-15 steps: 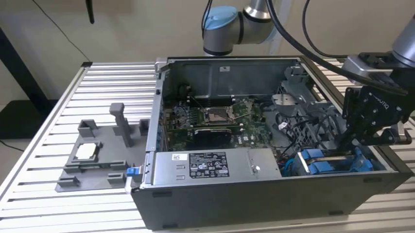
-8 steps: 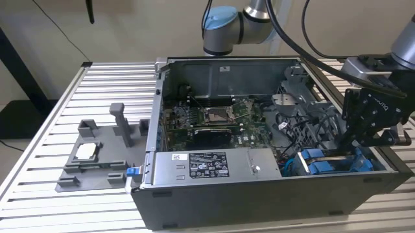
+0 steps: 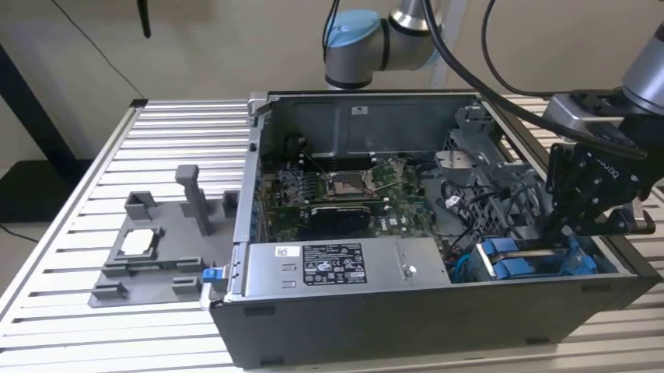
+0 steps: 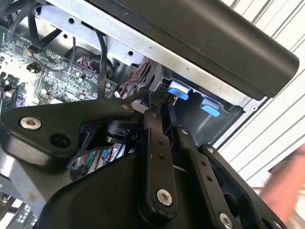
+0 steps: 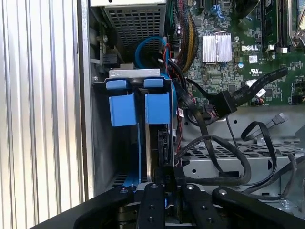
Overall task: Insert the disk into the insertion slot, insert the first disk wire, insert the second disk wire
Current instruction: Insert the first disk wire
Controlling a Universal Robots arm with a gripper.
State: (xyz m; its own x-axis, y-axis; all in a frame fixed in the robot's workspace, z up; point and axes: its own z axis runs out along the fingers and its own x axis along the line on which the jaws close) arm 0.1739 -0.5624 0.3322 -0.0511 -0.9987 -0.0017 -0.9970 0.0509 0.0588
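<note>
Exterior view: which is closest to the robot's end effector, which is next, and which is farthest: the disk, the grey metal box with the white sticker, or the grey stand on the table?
1. The disk, right under the end effector, exterior view's right.
2. The grey metal box, mid-picture inside the case.
3. The grey stand, outside the case, exterior view's left.

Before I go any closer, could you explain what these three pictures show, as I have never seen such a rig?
This is a robot arm with a gripper. The exterior view is taken from a camera standing off the arm; both wrist views come from cameras riding near its wrist. On the slatted table sit an open computer case and a grey fixture. The gripper reaches into the case at the disk, which stands on edge in the insertion slot beside blue tabs. Whether it grips the disk, I cannot tell.
</note>
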